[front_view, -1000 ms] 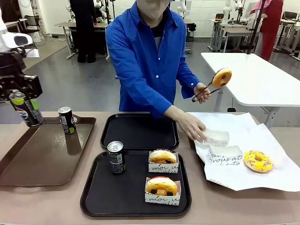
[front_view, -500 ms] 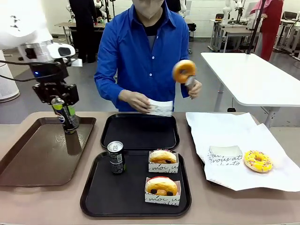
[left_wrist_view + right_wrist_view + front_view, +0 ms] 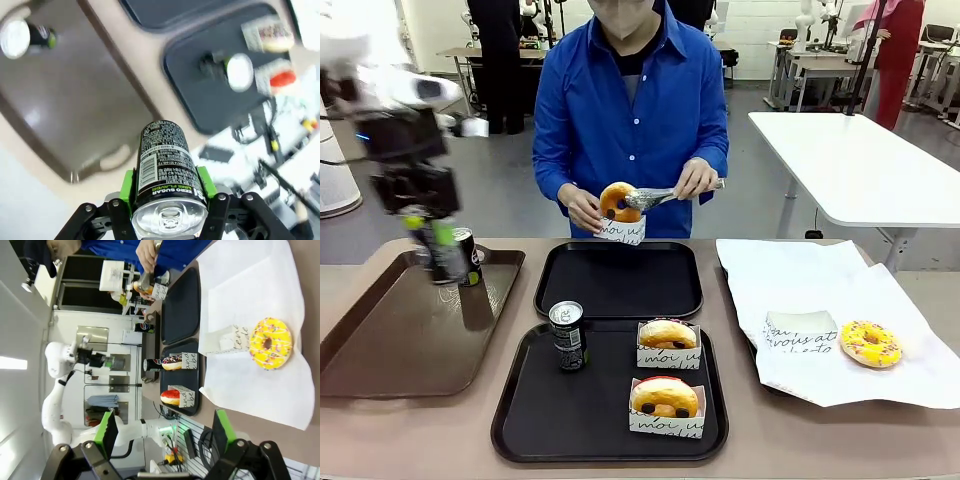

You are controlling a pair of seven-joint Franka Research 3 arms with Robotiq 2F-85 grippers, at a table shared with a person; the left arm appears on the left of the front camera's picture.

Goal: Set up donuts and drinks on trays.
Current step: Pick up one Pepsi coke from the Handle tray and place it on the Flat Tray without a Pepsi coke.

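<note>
My left gripper (image 3: 432, 235) is shut on a dark can (image 3: 440, 258), lifted over the brown tray (image 3: 380, 350); the wrist view shows the can (image 3: 167, 175) clamped between the green pads. A second can (image 3: 470, 262) stands on that tray just behind. The near black tray (image 3: 570, 415) holds a can (image 3: 567, 335) and two sleeved donuts (image 3: 667, 343) (image 3: 665, 405). The far black tray (image 3: 618, 285) is bare. The person's tongs lower an orange donut (image 3: 615, 200) into a hand-held sleeve. My right gripper (image 3: 165, 432) is open, holding nothing.
A white paper sheet (image 3: 820, 275) at the right carries a yellow sprinkled donut (image 3: 870, 343) and an empty sleeve (image 3: 800, 330). The person stands at the far edge behind the black trays. A white table (image 3: 860, 160) is behind on the right.
My left arm carried the can from the far left rightward over the brown tray. The person brought the orange donut from the right down into a sleeve.
</note>
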